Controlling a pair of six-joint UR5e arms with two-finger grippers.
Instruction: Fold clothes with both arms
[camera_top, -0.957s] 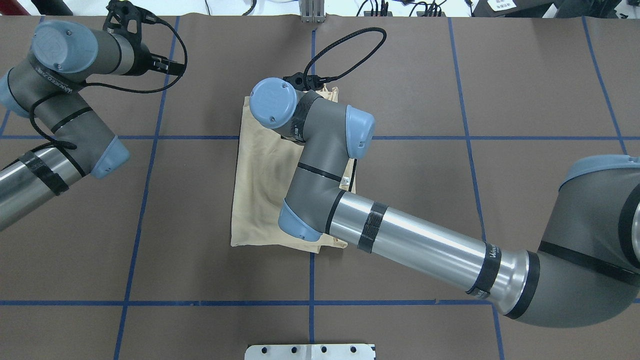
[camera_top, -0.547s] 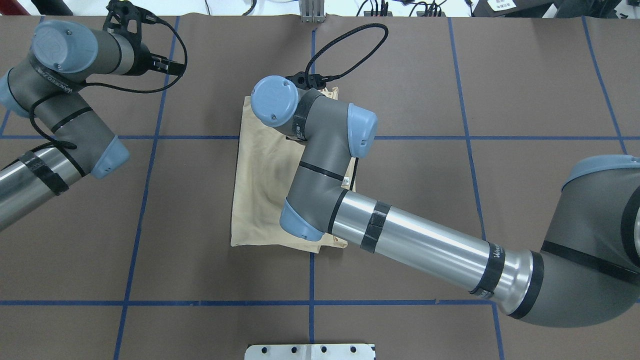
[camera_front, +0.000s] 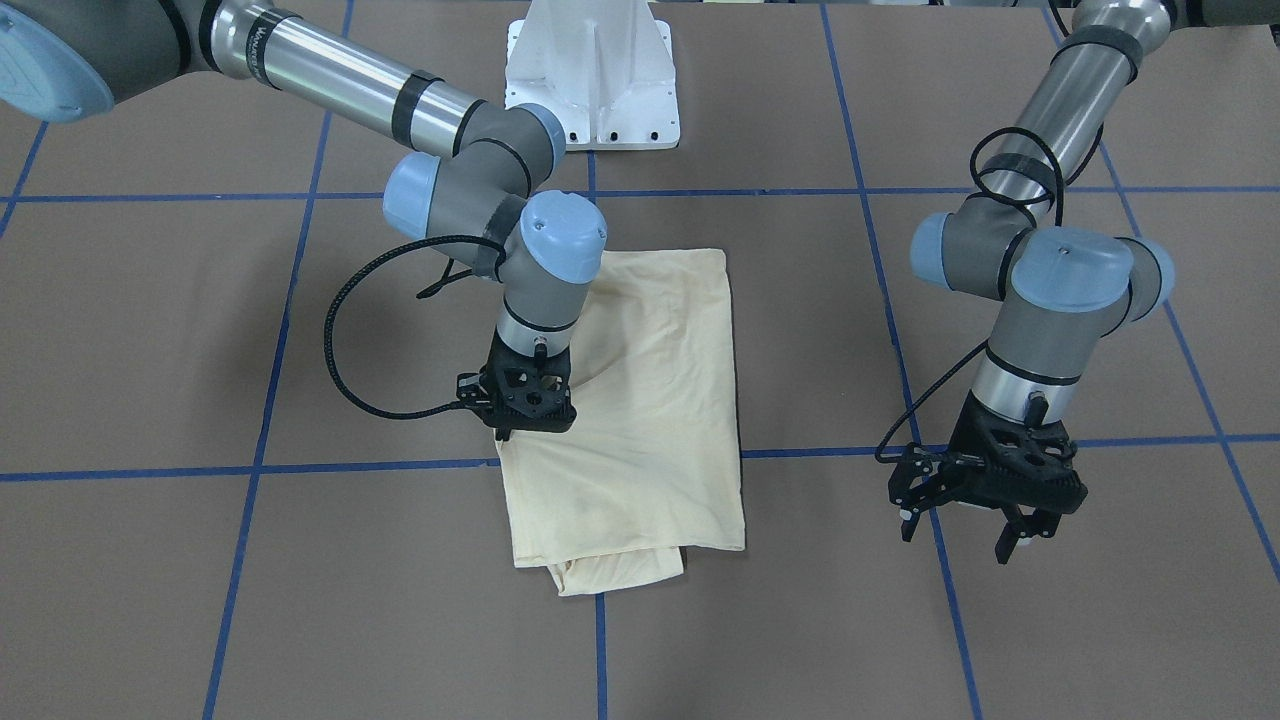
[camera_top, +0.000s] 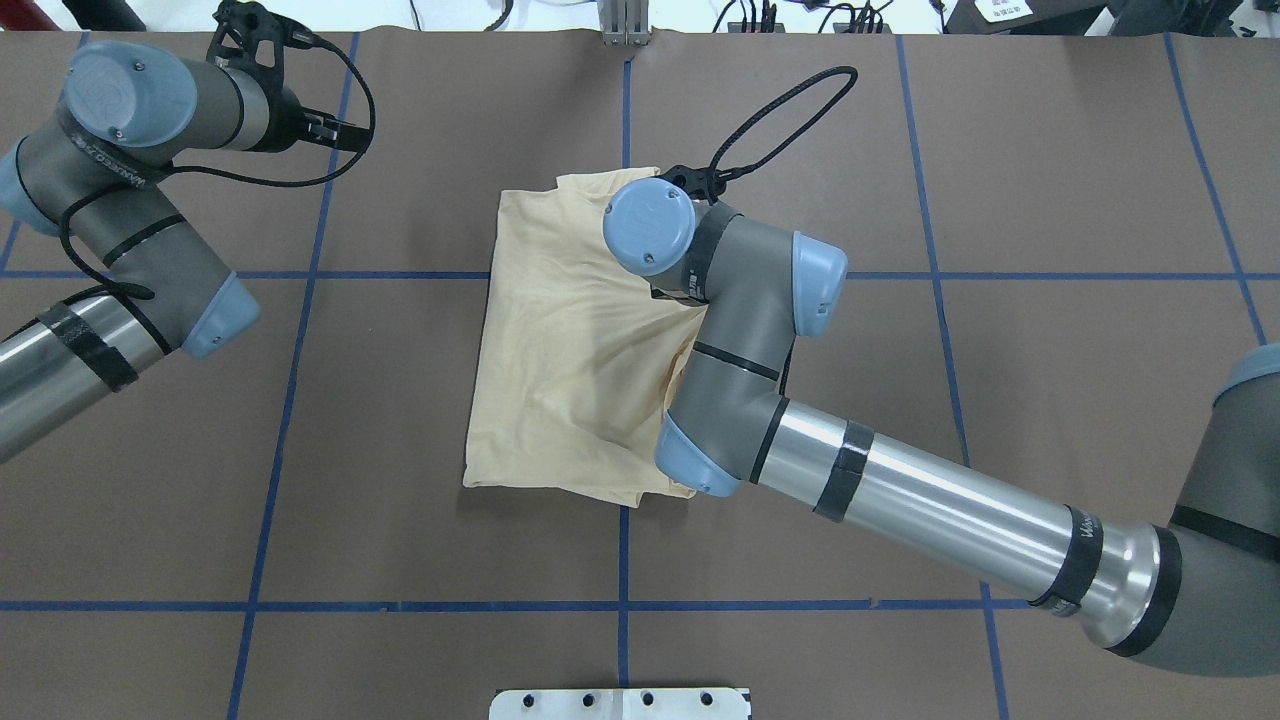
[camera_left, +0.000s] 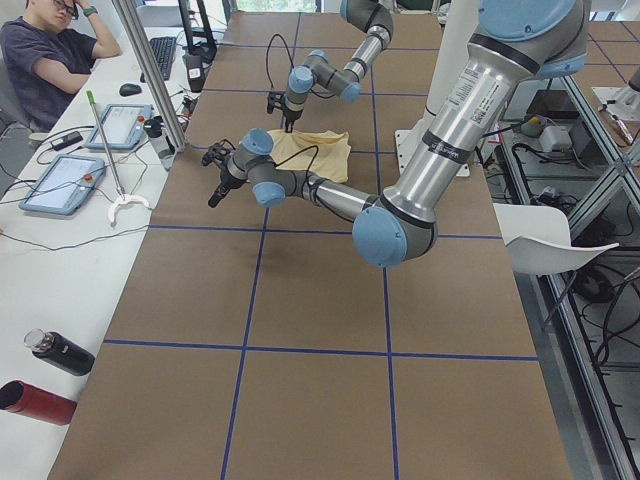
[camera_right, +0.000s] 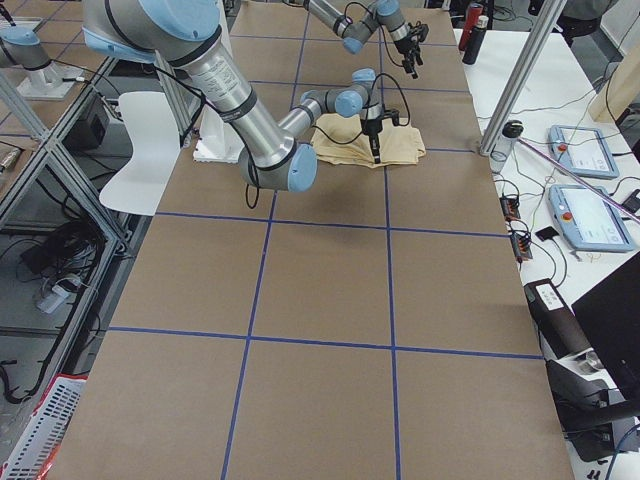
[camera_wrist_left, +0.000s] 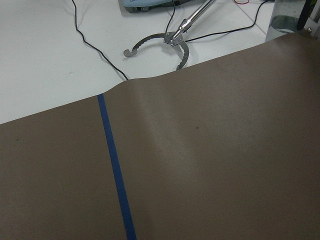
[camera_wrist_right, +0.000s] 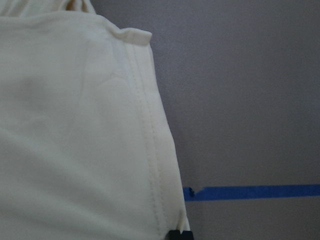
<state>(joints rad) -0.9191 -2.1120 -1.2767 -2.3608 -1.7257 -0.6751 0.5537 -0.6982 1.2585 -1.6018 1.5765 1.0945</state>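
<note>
Right hand (camera_front: 507, 433), hidden overhead, on shirt (camera_front: 650, 420)

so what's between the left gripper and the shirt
Only bare brown table crossed by blue tape lines; nothing else lies between the left gripper and the shirt, as the front-facing view shows.

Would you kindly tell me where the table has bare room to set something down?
Bare table opens beyond the right arm, on the robot's far right, and between the shirt and the left arm. It is crowded at the shirt's edge, where the right gripper grips.
</note>
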